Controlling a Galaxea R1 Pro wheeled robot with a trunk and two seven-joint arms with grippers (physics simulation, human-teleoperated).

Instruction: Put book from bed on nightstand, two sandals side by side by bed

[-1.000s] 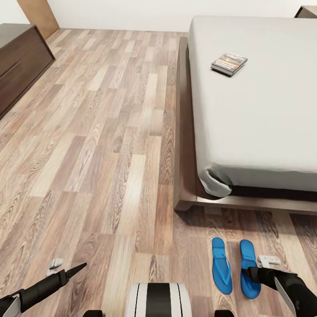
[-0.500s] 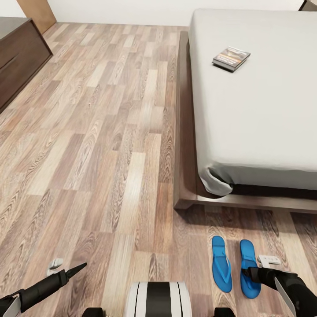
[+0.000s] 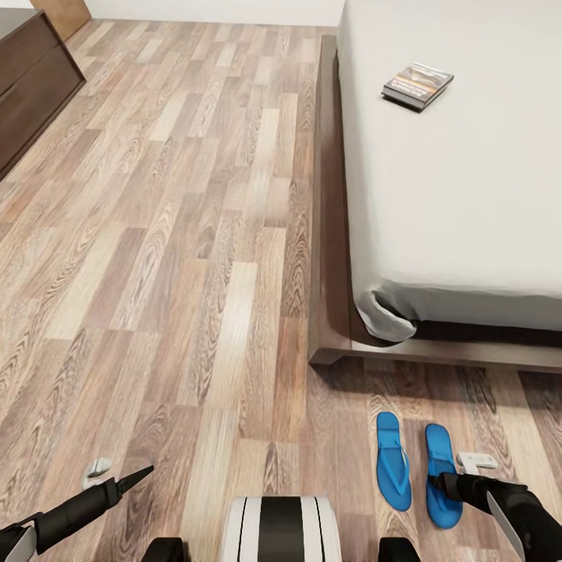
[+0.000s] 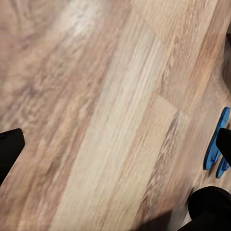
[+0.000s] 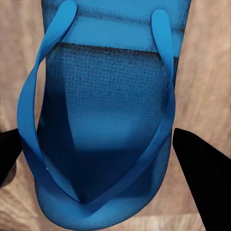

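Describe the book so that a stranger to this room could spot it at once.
Start at the big bed with the pale mattress and dark wooden frame. The book lies flat on the mattress, well away from the foot end. It is the only thing on the bed: a thin dark paperback with an orange band.

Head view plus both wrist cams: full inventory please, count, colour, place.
sandals: 2, bright blue, side by side on the floor off the foot corner of the bed; the right one is held in the right claw
book: 1, dark cover with orange band, on the mattress
bed: 1, dark brown frame, pale grey mattress, at right
dresser: 1, dark brown, far left
floor: wood planks, mixed browns
robot base: white with black stripes, bottom centre
left claw: black, low left above the floor, open
right claw: black, closed on the right sandal, one finger either side
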